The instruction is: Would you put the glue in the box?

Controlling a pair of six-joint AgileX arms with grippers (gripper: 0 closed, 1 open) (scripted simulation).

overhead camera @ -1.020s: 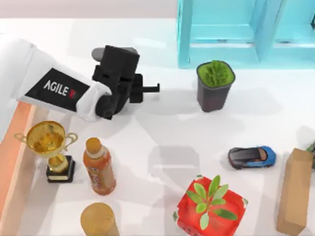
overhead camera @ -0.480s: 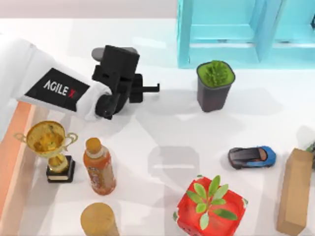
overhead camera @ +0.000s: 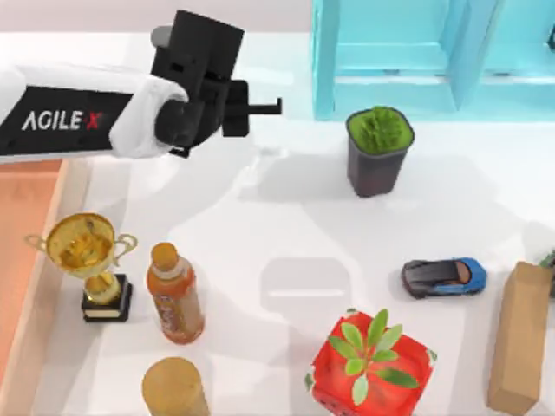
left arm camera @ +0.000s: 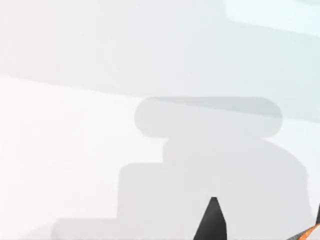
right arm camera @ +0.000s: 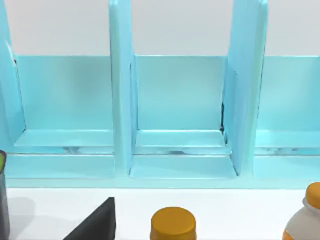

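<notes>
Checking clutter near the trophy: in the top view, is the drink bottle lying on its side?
No, the drink bottle stands upright, cap up, beside the trophy on the table's left side.

The box is lying open-topped and flat, well apart from the left gripper, off to its left and nearer the table's front. It is showing a salmon floor and a thick paler wall (the picture's edge is cutting off the rest). An orange sliver is showing beside that gripper; whether it is the glue cannot be told.

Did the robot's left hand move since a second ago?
Yes. In the top view, the left gripper has risen toward the far edge: earlier it sat level with the dark plant pot, and now it sits level with that pot's green top.
</notes>
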